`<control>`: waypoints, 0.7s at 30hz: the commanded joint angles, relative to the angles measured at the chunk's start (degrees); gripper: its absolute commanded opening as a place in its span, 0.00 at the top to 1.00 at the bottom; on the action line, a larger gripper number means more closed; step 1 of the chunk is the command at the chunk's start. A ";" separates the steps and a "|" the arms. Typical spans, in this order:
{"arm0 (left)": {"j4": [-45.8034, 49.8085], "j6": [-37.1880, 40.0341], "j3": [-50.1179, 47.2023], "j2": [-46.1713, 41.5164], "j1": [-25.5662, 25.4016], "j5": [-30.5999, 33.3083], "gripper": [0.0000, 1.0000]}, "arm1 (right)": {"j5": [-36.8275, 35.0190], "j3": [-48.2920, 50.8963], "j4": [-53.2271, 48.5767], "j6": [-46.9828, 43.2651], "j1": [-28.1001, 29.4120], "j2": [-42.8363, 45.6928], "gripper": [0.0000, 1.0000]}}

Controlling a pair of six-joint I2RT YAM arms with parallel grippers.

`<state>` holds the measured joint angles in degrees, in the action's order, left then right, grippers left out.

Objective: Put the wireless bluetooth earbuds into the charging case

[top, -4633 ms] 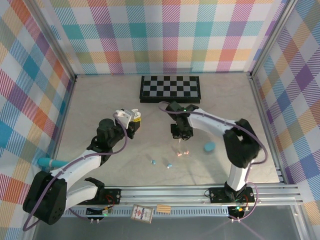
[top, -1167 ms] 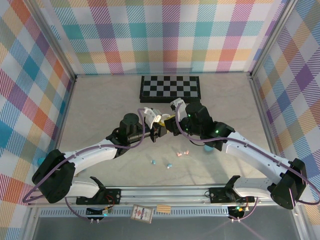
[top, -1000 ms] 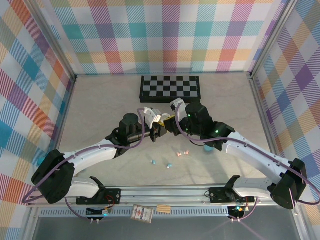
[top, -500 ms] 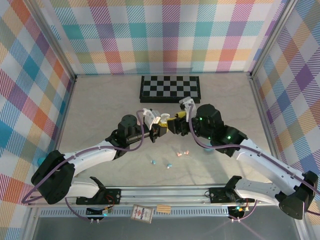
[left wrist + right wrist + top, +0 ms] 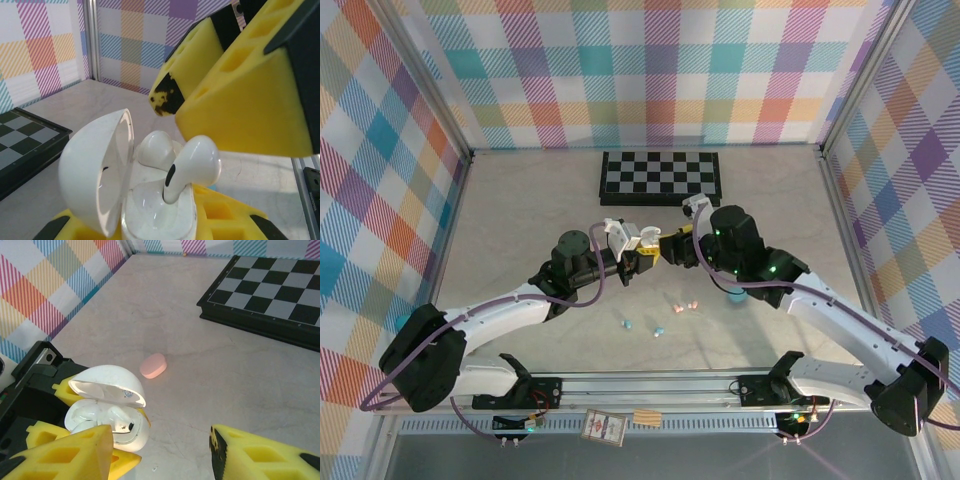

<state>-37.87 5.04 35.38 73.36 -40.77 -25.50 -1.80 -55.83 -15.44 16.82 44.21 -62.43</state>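
While the left gripper is clamped on the white charging case, holding it above the middle of the table, the right gripper faces it from just beside, jaws apart and empty. From the left wrist, the right gripper's yellow fingers hang close over the case's mouth. The lid is swung open to the left in that view. 1 white earbud stands stem-down in the case, head up, its long axis near upright and leaning right. A 2nd white bud sits lower behind it. A chessboard lies at the far side. A pink case rests on the table beyond the held case. Nearer the bases lie 2 pink buds and 2 teal buds, with a teal case partly under the right arm.
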 commanded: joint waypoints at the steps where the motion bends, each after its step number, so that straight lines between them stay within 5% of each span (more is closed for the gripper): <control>1: -1.87 0.67 0.17 -1.07 -0.67 -0.66 0.99 | 2.75 -0.22 -0.24 -1.01 0.09 -0.71 0.45; 21: -2.14 0.29 -0.04 -0.73 -0.69 -1.13 1.00 | 6.00 -1.75 1.14 -0.74 0.09 -3.93 0.33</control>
<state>-36.82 4.97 35.38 73.43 -40.75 -24.62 3.20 -56.51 -15.03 16.47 44.21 -65.91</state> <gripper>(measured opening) 0.206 0.660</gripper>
